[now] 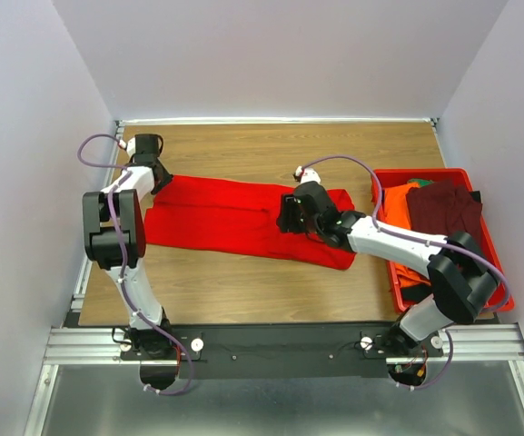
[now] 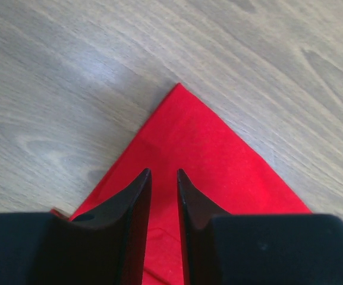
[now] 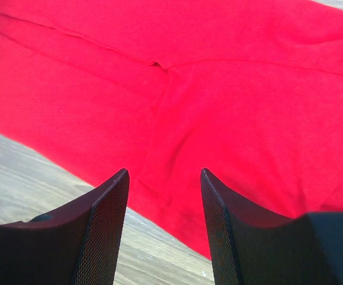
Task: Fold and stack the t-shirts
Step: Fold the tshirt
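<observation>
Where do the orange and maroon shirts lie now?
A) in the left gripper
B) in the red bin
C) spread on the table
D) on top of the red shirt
B: the orange shirt and maroon shirt sit inside the red bin, while only the red shirt lies on the table.

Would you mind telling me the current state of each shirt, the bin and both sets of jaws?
red t-shirt: laid flat on the table in a long strip.
maroon t-shirt: lying on top in the bin.
orange t-shirt: bunched in the bin, partly under the maroon one.
bin: upright, holding shirts.
left jaws: narrowly apart over the red t-shirt's corner.
right jaws: open above the red t-shirt.
</observation>
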`<state>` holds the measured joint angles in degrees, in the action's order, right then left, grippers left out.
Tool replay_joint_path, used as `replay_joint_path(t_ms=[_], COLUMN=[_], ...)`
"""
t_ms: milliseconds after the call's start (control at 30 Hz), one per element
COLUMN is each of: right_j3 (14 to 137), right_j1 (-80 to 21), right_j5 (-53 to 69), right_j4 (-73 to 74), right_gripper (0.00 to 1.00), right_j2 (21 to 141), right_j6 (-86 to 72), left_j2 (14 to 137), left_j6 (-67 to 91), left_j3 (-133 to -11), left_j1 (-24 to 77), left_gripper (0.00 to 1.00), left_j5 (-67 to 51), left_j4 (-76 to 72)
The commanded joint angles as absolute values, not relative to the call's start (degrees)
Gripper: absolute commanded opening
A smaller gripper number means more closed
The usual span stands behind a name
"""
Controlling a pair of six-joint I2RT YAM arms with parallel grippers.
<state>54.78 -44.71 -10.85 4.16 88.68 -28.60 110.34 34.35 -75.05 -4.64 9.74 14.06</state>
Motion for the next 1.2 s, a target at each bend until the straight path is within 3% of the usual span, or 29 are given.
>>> replay_joint_path(t_ms=[0, 300, 767, 1000, 1167], right_j3=[53.4, 50.0, 50.4, 54.9, 64.6], right_j1=[-43.2, -36.1, -28.6, -24.6, -23.8], right_j5=[-13.6, -11.5, -9.1, -7.3, -8.4], right_j4=[5.9, 6.1, 6.5, 6.9, 8.5], right_gripper=[0.59, 0.59, 0.59, 0.59, 0.59], right_j2=[89.0, 90.4, 100.5, 105.6, 111.8], right_j6=[-30.5, -32.4, -33.8, -33.2, -30.1], left_j2=[112.7, 120.7, 126.6, 125.9, 122.2], left_j6=[34.2, 32.3, 30.1, 27.9, 28.0], left_j3=[-78.6, -86.3, -94.7, -96.5, -96.5], left_j1=[-4.5, -4.4, -4.4, -4.8, -5.0], left_gripper=[0.29, 0.22, 0.21, 0.29, 0.34], left_j5=[12.1, 15.8, 19.0, 17.0, 13.4], left_j4=[15.1, 18.4, 21.4, 19.7, 19.1])
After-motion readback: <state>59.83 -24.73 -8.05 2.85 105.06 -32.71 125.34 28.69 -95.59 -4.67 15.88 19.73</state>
